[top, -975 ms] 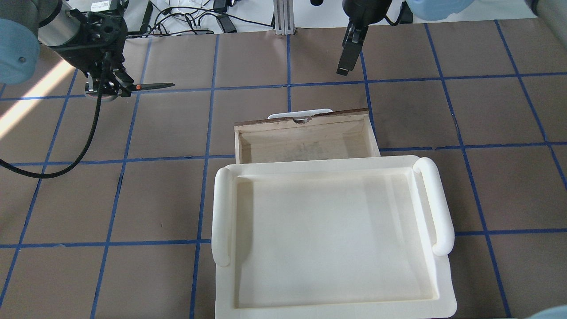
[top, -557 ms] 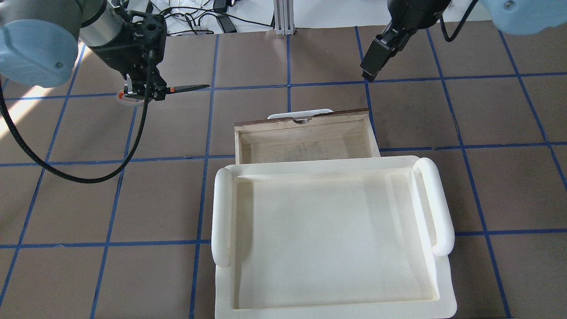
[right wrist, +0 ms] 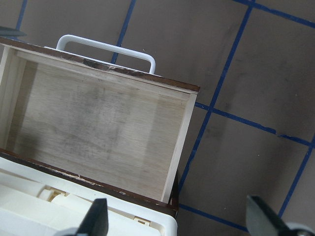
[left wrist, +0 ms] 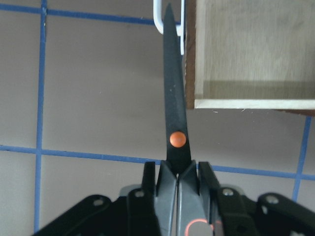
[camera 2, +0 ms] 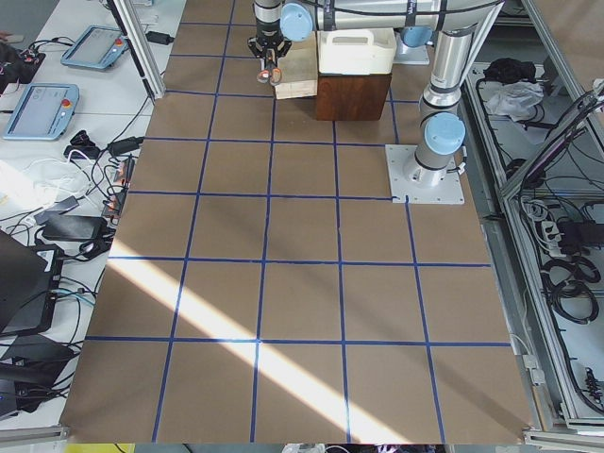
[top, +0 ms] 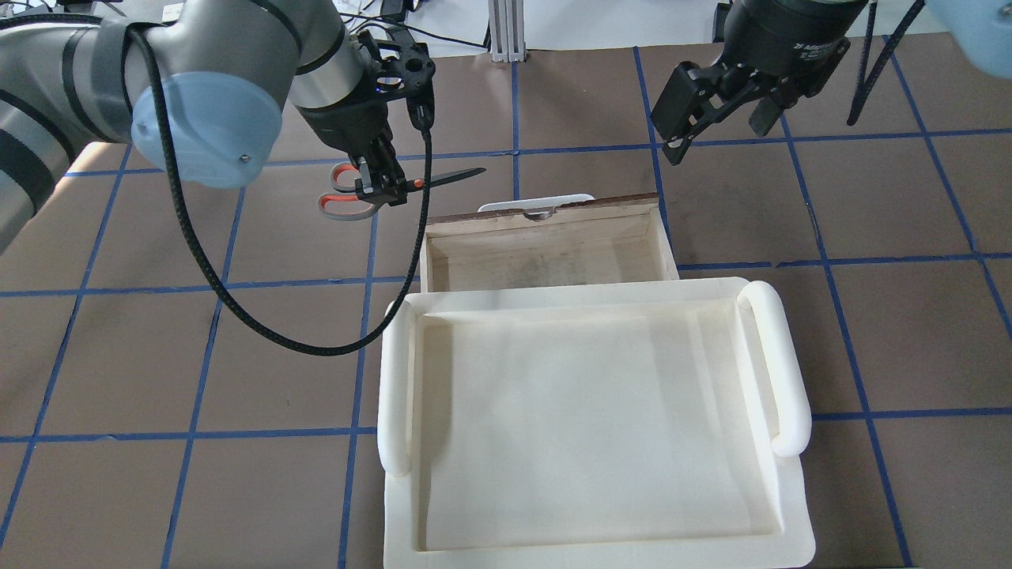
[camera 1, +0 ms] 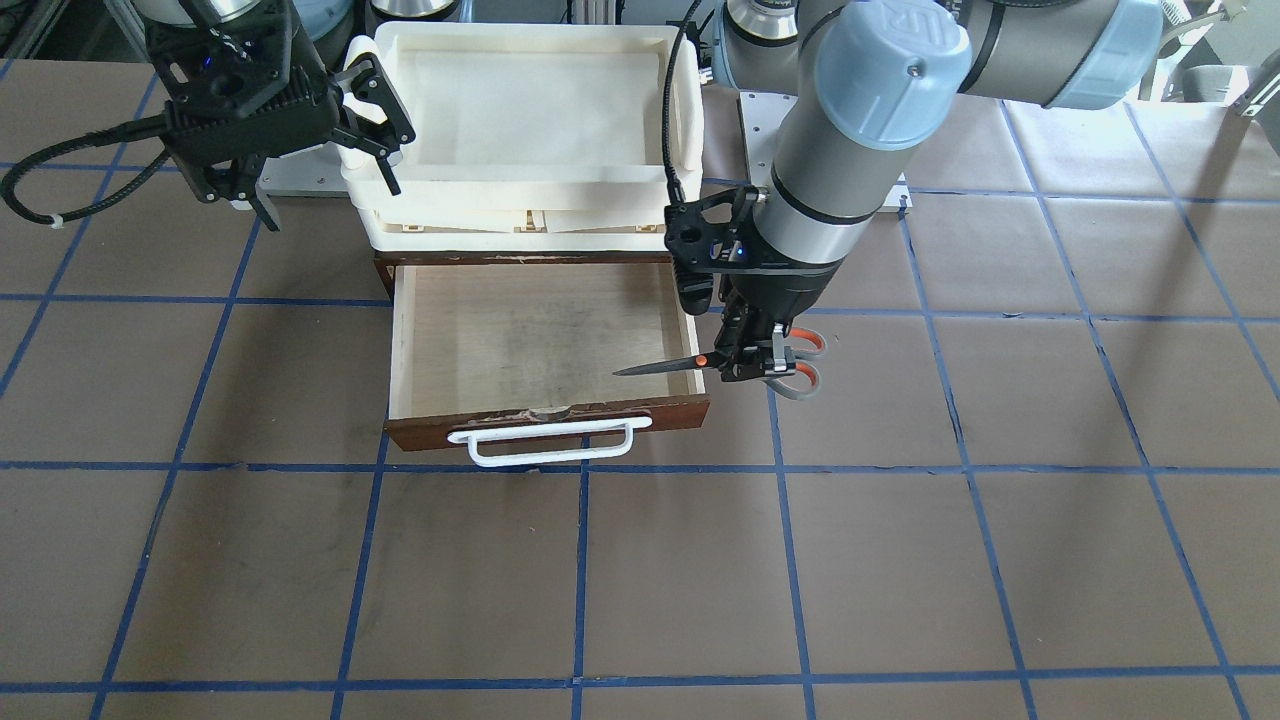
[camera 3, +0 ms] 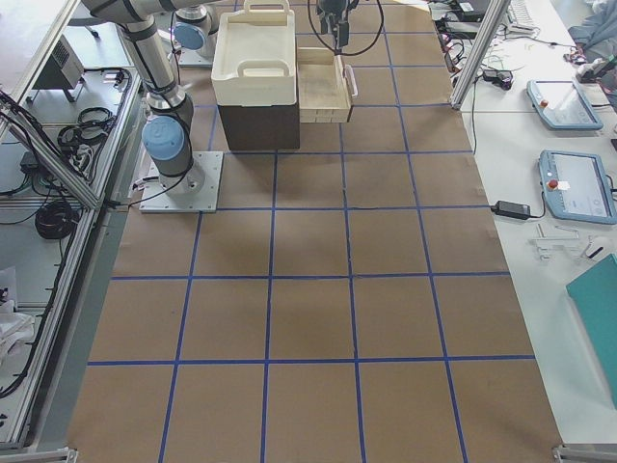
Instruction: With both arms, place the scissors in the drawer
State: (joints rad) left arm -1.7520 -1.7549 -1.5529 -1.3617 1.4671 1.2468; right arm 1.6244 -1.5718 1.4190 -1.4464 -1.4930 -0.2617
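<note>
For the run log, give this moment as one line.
left gripper shut on scissors | right gripper open | drawer open, empty

**Head count: pairs and singles**

Two arms in the overhead view: left arm (top: 205,118) upper left, right arm (top: 976,28) upper right corner. Two grippers, there they are, the left gripper (top: 381,188) and the right gripper (top: 719,138). One pair of scissors (camera 1: 700,361), just the one. One drawer (camera 1: 540,325), one white bar handle (camera 1: 540,447) on it. One cream tray (top: 585,427), lower centre.
</note>
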